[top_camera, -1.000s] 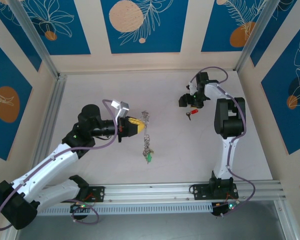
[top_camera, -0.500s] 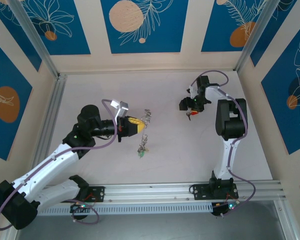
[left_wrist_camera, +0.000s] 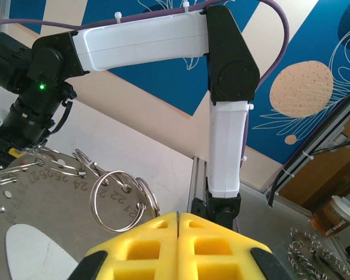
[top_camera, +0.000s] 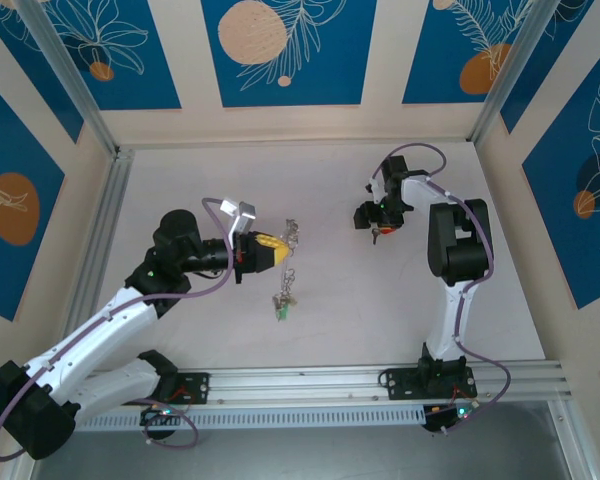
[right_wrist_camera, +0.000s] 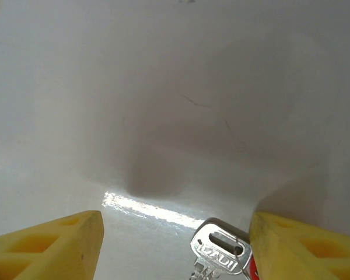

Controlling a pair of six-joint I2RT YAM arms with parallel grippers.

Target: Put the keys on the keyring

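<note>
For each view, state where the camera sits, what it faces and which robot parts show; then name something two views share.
Top external: above, behind the robot, looking down on the white table; left arm, right arm show.
Left wrist: faces the right arm; shut left gripper holds the flat silver disc keyring.
Right wrist: faces down at the table; open right gripper straddles a silver, red-tagged key.
Shared: keyring, top and left wrist.
</note>
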